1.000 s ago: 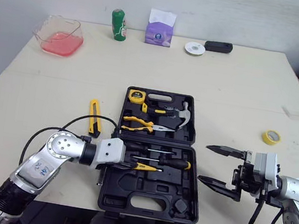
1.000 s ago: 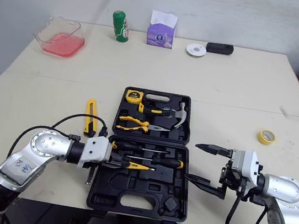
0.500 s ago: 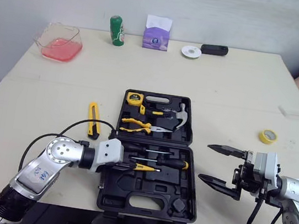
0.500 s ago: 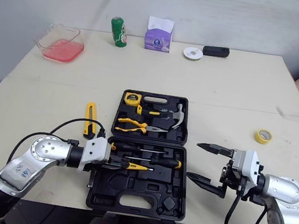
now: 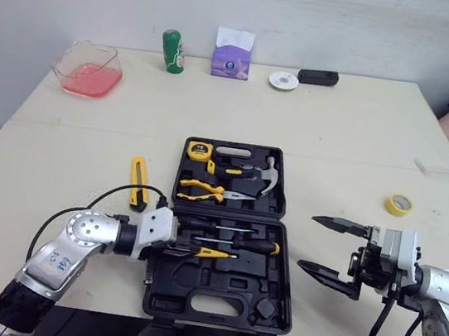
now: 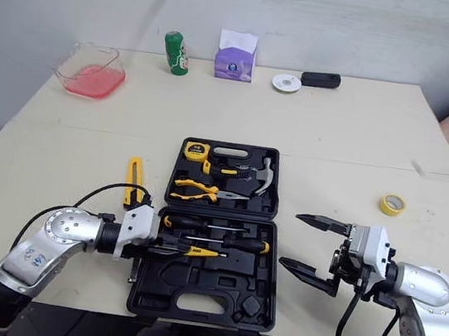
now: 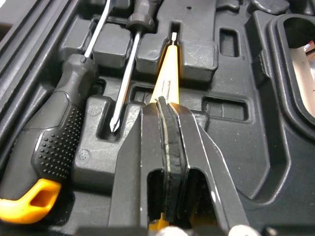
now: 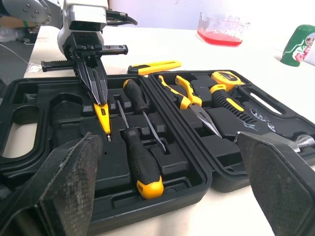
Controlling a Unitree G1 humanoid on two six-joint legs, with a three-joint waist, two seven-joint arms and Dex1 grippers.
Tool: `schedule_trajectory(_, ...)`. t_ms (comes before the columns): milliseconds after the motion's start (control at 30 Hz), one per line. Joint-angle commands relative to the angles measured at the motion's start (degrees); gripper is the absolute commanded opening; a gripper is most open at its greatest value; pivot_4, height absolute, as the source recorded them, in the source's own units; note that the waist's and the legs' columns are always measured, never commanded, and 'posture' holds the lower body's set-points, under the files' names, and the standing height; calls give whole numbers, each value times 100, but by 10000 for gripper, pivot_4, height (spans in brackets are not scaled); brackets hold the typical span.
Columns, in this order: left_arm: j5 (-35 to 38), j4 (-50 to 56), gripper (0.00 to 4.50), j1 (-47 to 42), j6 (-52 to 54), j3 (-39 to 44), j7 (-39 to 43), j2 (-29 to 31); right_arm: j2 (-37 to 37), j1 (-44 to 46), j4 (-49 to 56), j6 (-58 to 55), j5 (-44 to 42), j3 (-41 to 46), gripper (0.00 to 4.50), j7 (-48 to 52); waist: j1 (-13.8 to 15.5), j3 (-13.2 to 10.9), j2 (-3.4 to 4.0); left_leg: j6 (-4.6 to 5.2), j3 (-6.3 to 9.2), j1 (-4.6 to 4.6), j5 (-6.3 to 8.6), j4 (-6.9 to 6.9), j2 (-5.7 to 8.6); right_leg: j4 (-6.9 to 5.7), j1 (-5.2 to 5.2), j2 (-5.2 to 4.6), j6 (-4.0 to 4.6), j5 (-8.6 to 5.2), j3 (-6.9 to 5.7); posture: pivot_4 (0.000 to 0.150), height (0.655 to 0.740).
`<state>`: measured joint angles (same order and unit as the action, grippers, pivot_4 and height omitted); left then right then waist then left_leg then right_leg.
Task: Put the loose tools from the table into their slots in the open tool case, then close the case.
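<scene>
While clamping the left hand [image 7: 164, 105] shut on the yellow screwdriver [image 7: 166, 73], seems to be pressing it into its slot in the case [image 5: 192, 279], shaft running straight ahead of the fingertips. Cannot tell whether fully seated.

Holds the right hand [image 5: 334, 252] released, jaws wide, grasping nothing, just off the case's side.

Already slotted: two black screwdrivers [image 5: 247, 244] just beside the yellow one, on the far side of the left hand. Beyond them, in the far half: pliers [image 5: 203, 188], hammer [image 5: 267, 172] and tape measure [image 5: 201, 149].

Left to do, at a guess:
- Let go of the yellow screwdriver once it is down.
- Fetch the knife [image 5: 138, 181], lying on the table [image 5: 338, 134] just beyond the left hand, outside the case and apart from it.
- Perhaps fetch the tape roll [image 5: 397, 204], well beyond the right hand. Cannot tell whether it belongs in the case.
- Fill the bare recesses nearer than the left hand, if anything fits them.
- Fold the case shut; it lies wide open now.

Past halfway on the tools, probably, with closing not yet begun.
</scene>
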<state>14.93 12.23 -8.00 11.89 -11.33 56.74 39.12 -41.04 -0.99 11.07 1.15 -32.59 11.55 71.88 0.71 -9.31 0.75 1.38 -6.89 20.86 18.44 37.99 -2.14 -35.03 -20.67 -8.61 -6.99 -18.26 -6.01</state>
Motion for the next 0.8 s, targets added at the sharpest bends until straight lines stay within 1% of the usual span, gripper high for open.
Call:
schedule_trajectory(33, 78, -401, 652, 107, -611, 316, 49, -142, -17, 5, -6, 91, -25, 120, 45000, 14, -2, -2, -3, 0, 0, 6, 0, 0, -1, 1, -4, -2, 0, 0, 1, 1500, 7400)
schedule_trajectory(100, 426, -274, 652, 73, -964, 617, 207, -250, -78, 0, -53, 101, -46, 210, 45000, 42, -2, -15, -19, 0, 1, 26, -3, 0, -1, -1, -23, -3, 1, 1, 0, 1500, 7400)
schedule_trajectory(200, 662, -184, 652, 75, -1116, 865, 344, -252, -157, -20, -127, 121, -52, 328, 45000, 75, -5, -44, -59, -26, -1, 54, -20, 1, -1, -7, -55, 0, 3, 2, -6, 1500, 7400)
schedule_trajectory(333, 1023, 30, 652, 160, -1056, 1592, 420, 84, -444, -78, -500, 237, -34, 784, 45000, 193, -5, -62, -77, -22, -9, 71, -18, 2, 10, -5, -69, 6, 1, 3, -11, 1500, 7400)
schedule_trajectory(467, 1381, -75, 652, 447, -845, 2411, 314, 313, -622, -75, -1006, 447, 30, 1189, 45000, 213, -39, -76, -91, -19, -11, 71, -17, 2, 11, -2, -68, 6, 0, 3, -11, 1500, 7400)
schedule_trajectory(567, 1362, -280, 9067, 864, -1022, 3053, 236, 370, -722, -87, -1603, 731, 209, 1506, 45000, 141, -85, -83, -95, -18, -10, 71, -17, 2, 10, -3, -68, 6, 0, 3, -11, 1500, 7400)
schedule_trajectory(600, 1374, -361, 14785, 1097, -1064, 3362, 149, 341, -774, -55, -1971, 977, 338, 1666, 45000, 70, -97, -86, -96, -18, -11, 71, -17, 2, 10, -3, -68, 6, 0, 3, -11, 1500, 7400)
schedule_trajectory(633, 1391, -410, 18199, 1262, -1091, 3570, 94, 316, -802, -34, -2214, 1158, 425, 1771, 45000, 22, -107, -90, -99, -19, -12, 71, -17, 1, 9, -3, -69, 6, 0, 3, -11, 1500, 7400)
schedule_trajectory(667, 1407, -451, 23400, 1398, -1091, 3733, 35, 294, -829, 6, -2449, 1299, 494, 1861, 45000, -43, -108, -96, -100, -19, -16, 70, -17, 1, 9, -3, -71, 6, 0, 3, -9, 1500, 7400)
schedule_trajectory(733, 1285, -761, 32325, 1827, -1277, 4219, -136, 210, -984, 68, -3157, 1635, 617, 2119, 45000, -132, -111, -102, -102, -19, -19, 71, -16, 0, 8, -3, -76, 5, 0, 3, -7, 1500, 7400)
schedule_trajectory(800, 1183, -969, 41450, 2089, -1458, 4528, -264, 143, -1091, 107, -3691, 1922, 683, 2261, 45000, -146, -110, -104, -105, -19, -22, 71, -15, -1, 8, -3, -78, 4, 0, 3, -5, 1500, 7400)
